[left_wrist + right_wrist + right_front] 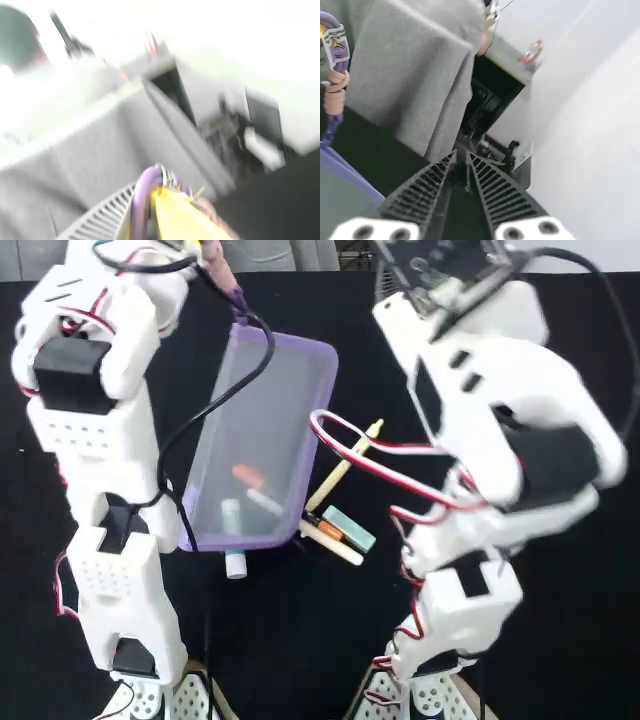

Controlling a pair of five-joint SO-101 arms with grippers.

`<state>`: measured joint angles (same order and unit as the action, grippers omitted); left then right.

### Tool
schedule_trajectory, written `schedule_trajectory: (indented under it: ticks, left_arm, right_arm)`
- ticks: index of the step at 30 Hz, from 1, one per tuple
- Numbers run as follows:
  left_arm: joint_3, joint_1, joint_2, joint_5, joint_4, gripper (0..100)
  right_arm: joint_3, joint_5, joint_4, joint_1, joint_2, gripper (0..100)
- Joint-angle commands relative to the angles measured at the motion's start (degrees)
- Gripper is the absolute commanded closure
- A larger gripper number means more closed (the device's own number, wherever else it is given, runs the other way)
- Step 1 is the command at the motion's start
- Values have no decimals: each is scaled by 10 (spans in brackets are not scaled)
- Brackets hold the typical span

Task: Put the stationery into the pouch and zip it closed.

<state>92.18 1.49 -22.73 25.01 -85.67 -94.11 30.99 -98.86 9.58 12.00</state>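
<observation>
The translucent pouch (262, 430) with a purple rim lies between the arms, tilted up at its far corner. Under it are an orange piece (248, 477) and two white pieces (265, 502). A white tube (236, 562) pokes out at its near edge. Beside it on the table lie a yellow pencil (345, 462), a teal eraser (350, 528) and an orange-black pen (325, 528). My left gripper (212, 258) is shut on the pouch's purple pull strap (145, 187) with its yellow tag (175, 215). My right gripper (464, 159) is raised beyond the pouch's far edge (340, 160), shut, holding nothing.
The black table (560, 620) has free room to the right and in front. The right arm's body (500, 430) hangs over the loose stationery, and its red-white cable (350, 435) loops above the pencil. A grey cloth (405, 75) hangs behind the table.
</observation>
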Motion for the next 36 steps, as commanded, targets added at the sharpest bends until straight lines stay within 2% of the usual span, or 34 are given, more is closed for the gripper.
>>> schedule_trajectory:
  ticks: [1,7,12,15,19,22,24,31,36]
  left_arm:
    - [28,3,55,-30,59,970]
    - [28,0,110,-33,135,970]
    - [28,2,153,-33,156,970]
    - [28,2,170,-36,136,970]
    - [28,2,184,-36,58,970]
    - [28,2,193,-36,1,970]
    - [29,2,196,-36,-32,970]
    - [29,3,190,-38,-90,970]
    - [29,1,194,-98,-98,970]
  right_arm:
    - [-17,-25,-18,-33,-71,983]
    - [-16,-83,-19,-100,-130,983]
    - [-16,-82,-20,-106,-134,983]
    - [-15,-98,-20,-105,-134,983]
    - [-6,-194,-25,-105,-138,983]
    - [65,-254,-25,-108,-139,982]
    - [119,-262,-24,-97,-138,982]
    - [176,-188,-25,-4,-166,982]
    - [302,-167,-25,91,-286,982]
